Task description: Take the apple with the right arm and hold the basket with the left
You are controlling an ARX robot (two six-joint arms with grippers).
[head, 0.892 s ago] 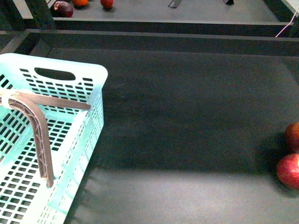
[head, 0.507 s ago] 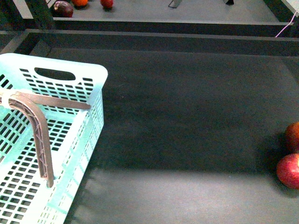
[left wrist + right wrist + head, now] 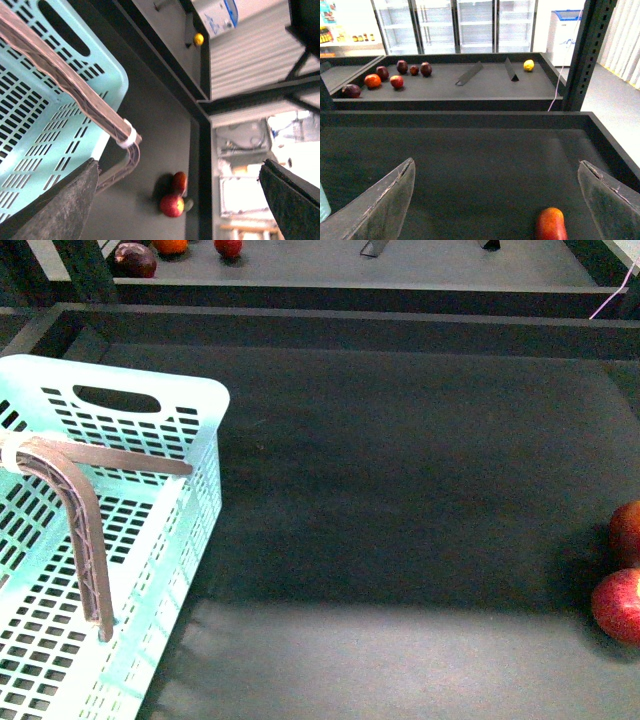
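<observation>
Neither step was judged done. The round red, yellow-blushed apple (image 3: 618, 607) was found ungrasped on the dark tabletop (image 3: 400, 490), far right, the right gripper (image 3: 495, 161) held spread and empty. The pale turquoise slotted plastic basket (image 3: 120, 540), far left, was not gripped by the wide-spread left gripper (image 3: 178, 162).

basket (image 3: 205, 392) cut off left (below too), apple (image 3: 619, 606) clipped right

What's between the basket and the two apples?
Nothing. Front view shows only bare dark tabletop between the basket, the apple and the darker apple.
</observation>
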